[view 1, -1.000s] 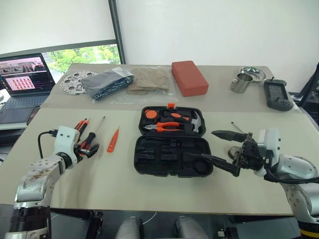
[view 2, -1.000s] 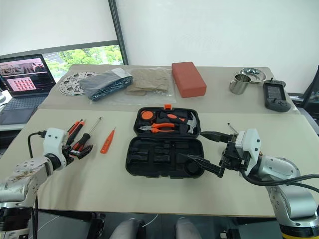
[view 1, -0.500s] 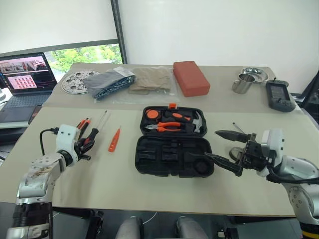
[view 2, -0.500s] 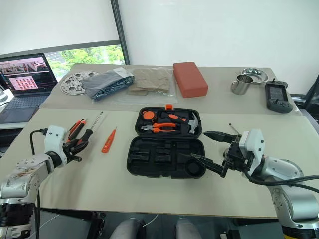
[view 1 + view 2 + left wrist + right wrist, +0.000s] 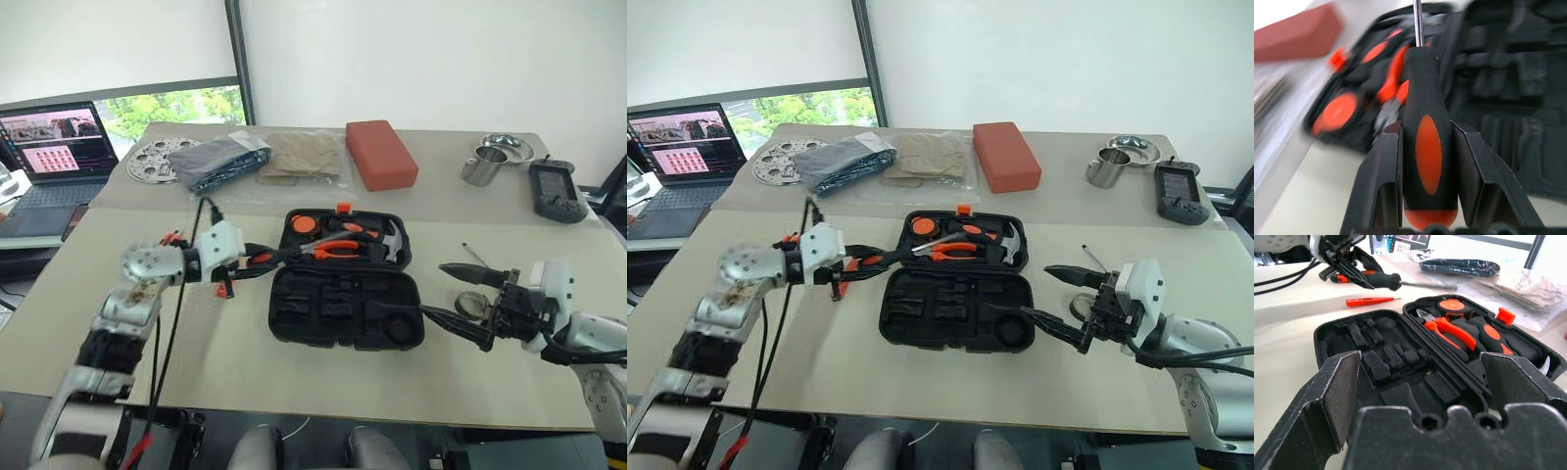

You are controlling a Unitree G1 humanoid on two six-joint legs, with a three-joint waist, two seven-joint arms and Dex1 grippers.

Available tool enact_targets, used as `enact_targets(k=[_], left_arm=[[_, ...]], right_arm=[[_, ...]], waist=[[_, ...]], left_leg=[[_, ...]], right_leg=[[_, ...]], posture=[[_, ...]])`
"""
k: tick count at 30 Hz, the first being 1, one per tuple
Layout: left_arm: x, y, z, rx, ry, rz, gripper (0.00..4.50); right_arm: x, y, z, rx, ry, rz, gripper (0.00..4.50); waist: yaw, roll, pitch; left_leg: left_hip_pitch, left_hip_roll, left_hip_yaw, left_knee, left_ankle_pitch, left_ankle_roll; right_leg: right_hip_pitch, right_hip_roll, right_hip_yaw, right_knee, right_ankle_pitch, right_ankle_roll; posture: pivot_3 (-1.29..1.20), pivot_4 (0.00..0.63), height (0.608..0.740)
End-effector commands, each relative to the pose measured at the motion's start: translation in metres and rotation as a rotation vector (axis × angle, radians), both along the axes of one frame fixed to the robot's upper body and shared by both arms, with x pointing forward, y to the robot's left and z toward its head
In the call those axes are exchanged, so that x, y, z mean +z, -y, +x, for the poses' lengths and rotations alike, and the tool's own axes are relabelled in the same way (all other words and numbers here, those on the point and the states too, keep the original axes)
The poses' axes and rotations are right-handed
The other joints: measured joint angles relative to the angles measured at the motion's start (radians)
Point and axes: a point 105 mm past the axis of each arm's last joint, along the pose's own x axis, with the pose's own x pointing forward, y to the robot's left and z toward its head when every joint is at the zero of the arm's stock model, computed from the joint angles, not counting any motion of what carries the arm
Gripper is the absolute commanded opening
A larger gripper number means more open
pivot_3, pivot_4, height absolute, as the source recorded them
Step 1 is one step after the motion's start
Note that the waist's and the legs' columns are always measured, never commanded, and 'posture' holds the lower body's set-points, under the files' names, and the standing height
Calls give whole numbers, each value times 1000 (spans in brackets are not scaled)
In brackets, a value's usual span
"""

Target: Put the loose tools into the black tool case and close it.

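**A:** What has your left hand (image 5: pixel 1425 161) got?

**B:** It is clamped on one of the orange-and-black screwdrivers (image 5: pixel 1426 142), my fingers (image 5: pixel 1382 181) pressing the fat handle on both sides, shaft pointing out toward the black tool case (image 5: pixel 343 305). My right hand (image 5: pixel 1053 294) hangs spread wide and empty by the desk's right edge, just beside the case's near half.

**A:** Where could it go wrong?

**B:** I judge the grip is far back on the handle, so the long shaft could swing or the tool could twist between my fingers when I tip it down. The empty recesses in the near half (image 5: pixel 1376 357) are narrow; a slanted drop would leave the screwdriver riding across the ribs, and the lid would not shut.

**A:** And farther out?

**B:** The far half already holds the pliers (image 5: pixel 1449 333) and hammer (image 5: pixel 390 238); the tip could catch them and jolt the case. Toward the left edge the small orange screwdriver (image 5: pixel 1369 300) lies loose. Behind the case sits the red-brown block (image 5: pixel 382 153).
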Motion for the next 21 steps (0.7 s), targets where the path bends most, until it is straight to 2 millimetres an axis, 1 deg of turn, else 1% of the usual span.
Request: enact_targets(k=[1,4,8,12,16,21], left_arm=[[9,15,4,-102,26,76,929],[-4,25,4,-151,10,149,929],[-19,29,9,-151,-9,216,929],[-23,31,16,-123,-9,239,929],[-20,32,25,-63,-3,210,929],[-22,35,23,-52,-25,192,929]], right_arm=[[9,6,-7,-39,58,-6,4500],[6,9,-14,-73,51,2,4500],[7,10,-18,-100,58,6,4500],[9,11,-19,-112,61,5,4500],[11,12,-19,-115,64,2,4500],[14,13,-18,-113,70,-1,4500]], waist=[[1,0,0],[-1,1,-1],[-7,1,0],[-4,1,0],[-3,1,0],[-3,1,0]], left_leg=[[-1,-1,-1,0,0,0],[-1,-1,-2,0,0,0],[-1,-1,-2,1,0,1],[-1,-1,-3,3,0,1],[-1,-1,-4,3,0,1],[-1,-1,-4,3,0,1]], right_leg=[[0,0,0,0,0,0],[0,0,0,0,0,1],[0,1,1,1,-1,1],[0,1,0,2,-2,3],[1,1,0,2,-2,4],[1,1,0,2,-2,4]], posture=[[0,150,740],[0,150,740],[0,150,740],[0,150,740],[0,150,740],[0,150,740]])
